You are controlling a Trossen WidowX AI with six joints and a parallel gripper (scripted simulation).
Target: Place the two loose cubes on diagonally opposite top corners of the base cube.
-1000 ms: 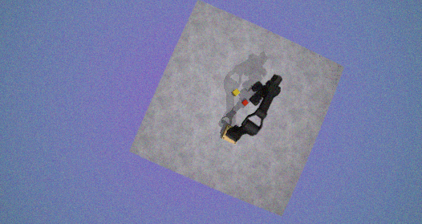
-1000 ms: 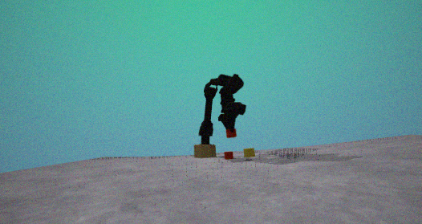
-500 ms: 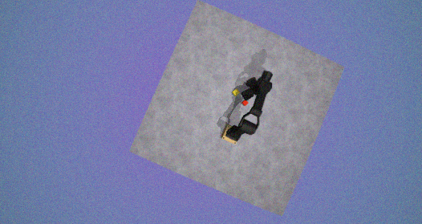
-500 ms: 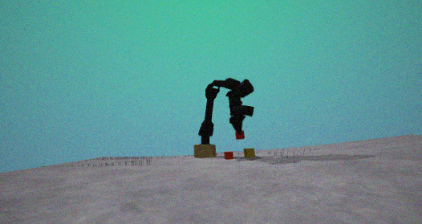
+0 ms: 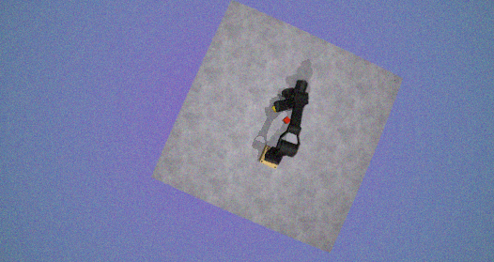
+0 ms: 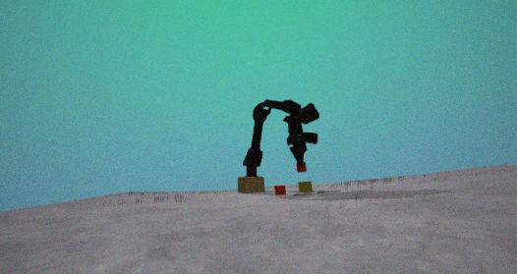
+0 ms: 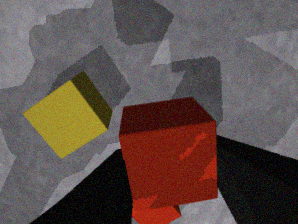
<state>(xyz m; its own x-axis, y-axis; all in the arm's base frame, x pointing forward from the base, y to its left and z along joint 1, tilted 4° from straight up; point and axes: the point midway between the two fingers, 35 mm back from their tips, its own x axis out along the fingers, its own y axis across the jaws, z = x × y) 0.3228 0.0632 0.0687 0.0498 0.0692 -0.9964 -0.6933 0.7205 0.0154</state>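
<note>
My gripper (image 6: 301, 163) (image 7: 166, 152) points down, shut on a red cube (image 6: 301, 168) (image 7: 172, 167). In the exterior view the held cube is in the air above the yellow cube (image 6: 306, 187) (image 7: 66, 120) (image 5: 274, 109), with a gap between them. In the wrist view the yellow cube lies to the upper left, turned relative to the held cube. It looks like the base cube. The other red cube (image 5: 286, 120) (image 6: 280, 190) stands on the floor apart from the yellow one; part of it (image 7: 150, 212) shows below the held cube in the wrist view. The held cube is hidden in the top view.
The arm's tan base block (image 5: 269, 163) (image 6: 251, 185) stands on the grey floor slab (image 5: 225, 101) (image 6: 147, 234). The arm arches over from it, and its upper links pass close beside the standing red cube in the top view. Arm shadows fall across the slab.
</note>
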